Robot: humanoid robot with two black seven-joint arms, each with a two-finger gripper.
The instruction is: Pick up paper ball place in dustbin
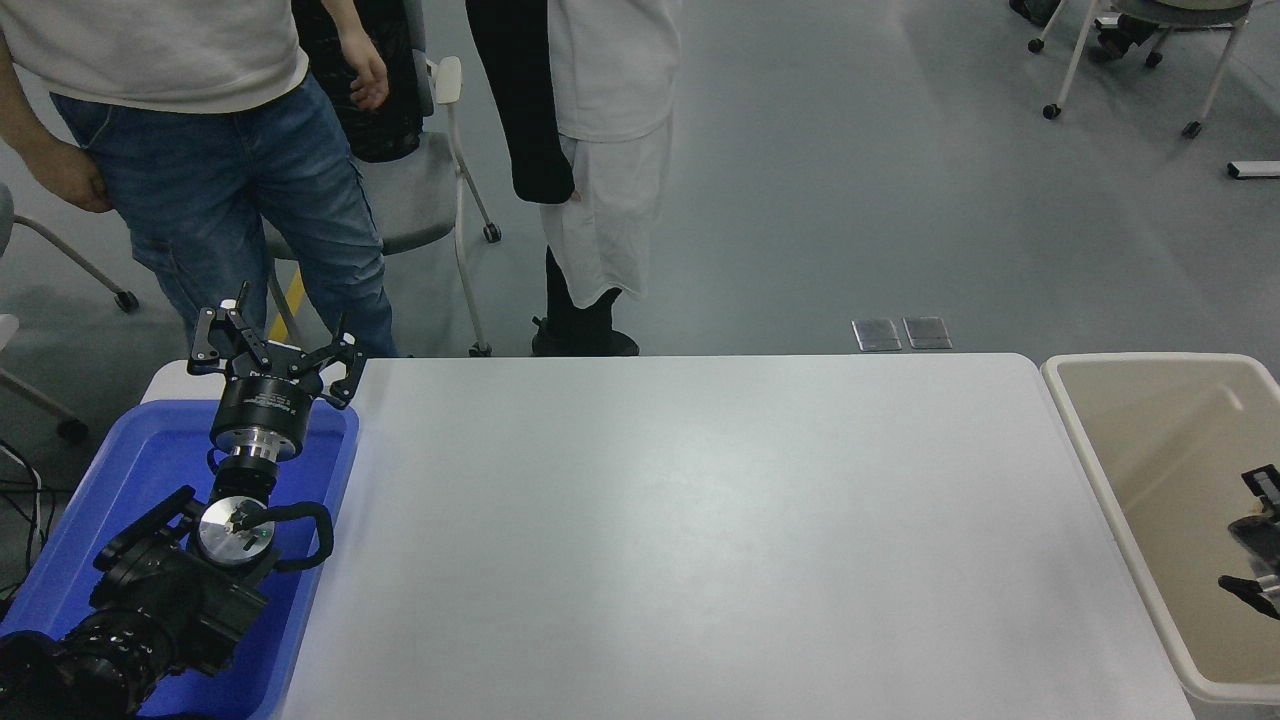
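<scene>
At the right edge of the frame the right tool (1255,535) hangs over the dustbin (1100,455) – its two black fingers spread apart, nothing between them. The paper ball isn't visible anywhere; most likely it lies in the bin, out of frame. Best play now, I'd say: lift straight up, clear that thick rim, no dragging along the wall. Lower left, the left tool (275,345) sits parked above the blue tray (110,480), fingers spread, empty. Two people stand beyond the white surface (700,520), upper left.

Left hand (272,350) parked open; right hand (1255,530) open.
</scene>
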